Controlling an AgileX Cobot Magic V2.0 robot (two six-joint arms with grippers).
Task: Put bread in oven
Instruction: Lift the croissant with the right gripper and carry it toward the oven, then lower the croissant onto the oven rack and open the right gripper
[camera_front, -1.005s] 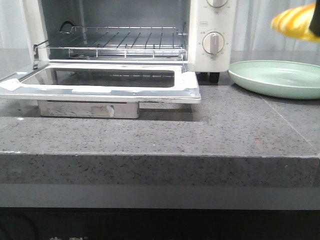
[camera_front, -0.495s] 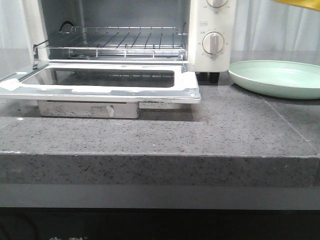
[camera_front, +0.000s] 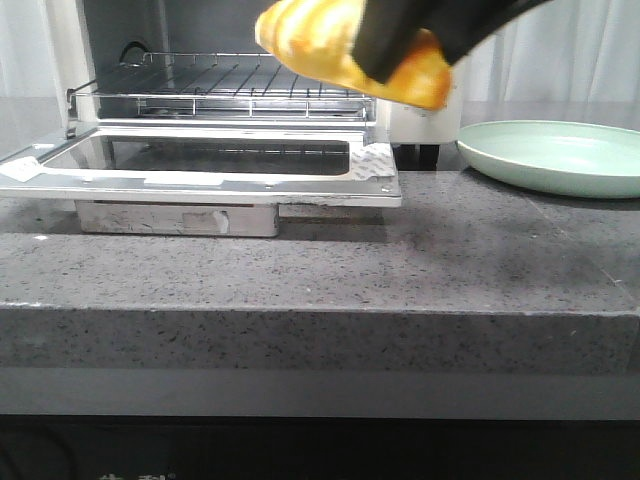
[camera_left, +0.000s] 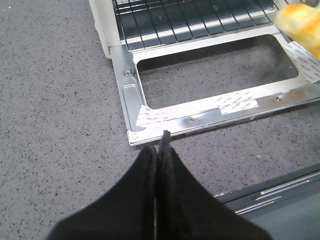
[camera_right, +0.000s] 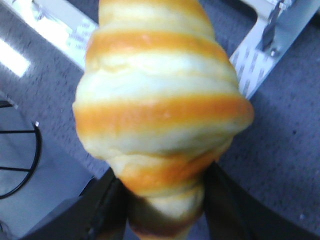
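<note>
— Bread (camera_front: 340, 50) location?
— Clamped in the right claw (camera_front: 400, 45), held in the air at twelve o'clock in the front view, in front of the oven (camera_front: 230, 90) at its right edge, above the lowered door (camera_front: 200, 175)

— And the left claw (camera_left: 159, 150)?
— Pressed closed on nothing, over the grey tabletop (camera_front: 400, 270) near the door's corner

— Plate (camera_front: 550, 155)?
— Pale green, at three o'clock, beside the oven

A kitchen-like setting, suggested by a speckled grey stone countertop (camera_front: 320, 270), a white toaster oven (camera_front: 250, 90) with its door lowered at far left, a pale green plate (camera_front: 555, 155) at far right, pale curtains (camera_front: 560, 50) behind.
</note>
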